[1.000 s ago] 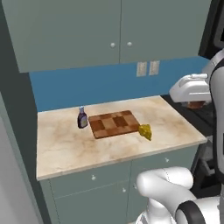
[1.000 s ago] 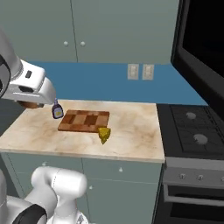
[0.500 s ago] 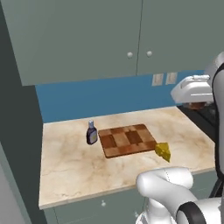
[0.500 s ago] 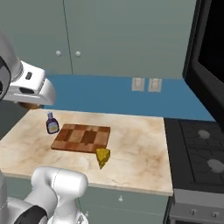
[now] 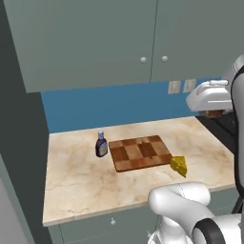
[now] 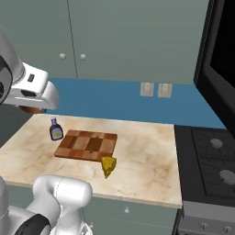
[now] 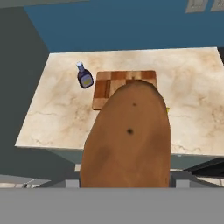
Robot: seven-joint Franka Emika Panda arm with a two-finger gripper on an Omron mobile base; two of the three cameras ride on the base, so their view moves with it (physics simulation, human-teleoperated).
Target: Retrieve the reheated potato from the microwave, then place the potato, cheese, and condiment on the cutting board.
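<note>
Since the earlier frames the base has driven closer: the whole view shifted and the counter (image 5: 86, 181) sits nearer and more central. That's camera motion; bottle, board and cheese keep their layout.

Potato (image 7: 127, 138): out of the microwave (image 6: 220, 64), held in the gripper (image 7: 127, 183) high above the counter's front edge. In the hand view it's a long brown lump with a couple of dark eyes, partly covering the board (image 7: 103, 87) below. Fingers clamped on the potato, tips hidden behind it.

Progress: retrieval done, nothing on the board yet. Left to do:
- potato down onto the board
- cheese (image 5: 179, 165), yellow wedge at the board's near right corner, touching it
- condiment (image 5: 101, 144), upright, just beside the board's left edge
</note>
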